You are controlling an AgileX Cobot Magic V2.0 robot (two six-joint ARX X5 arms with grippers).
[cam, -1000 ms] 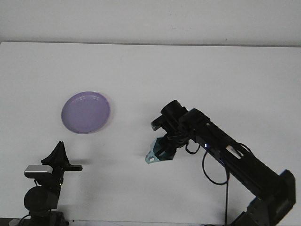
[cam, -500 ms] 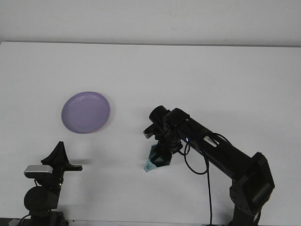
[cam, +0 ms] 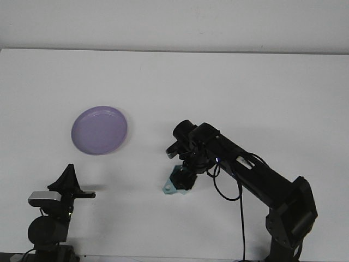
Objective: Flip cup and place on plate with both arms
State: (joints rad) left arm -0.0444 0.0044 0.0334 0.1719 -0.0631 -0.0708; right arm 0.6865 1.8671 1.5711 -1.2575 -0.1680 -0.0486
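Right pincer [cam: 183, 179] clamps teal cup [cam: 175, 184]; no legible writing

My right arm [cam: 240, 169] swung in and dropped toward lower center of frame over the last second. Teal cup [cam: 175, 183] went down with my right gripper [cam: 182, 177], now low near the table [cam: 218, 82], shifted slightly left.

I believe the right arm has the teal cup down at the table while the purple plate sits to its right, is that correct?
Not quite: in the front view the plate lies to the left of the cup, not the right. The rest holds: the right end effector has the cup down at the table.
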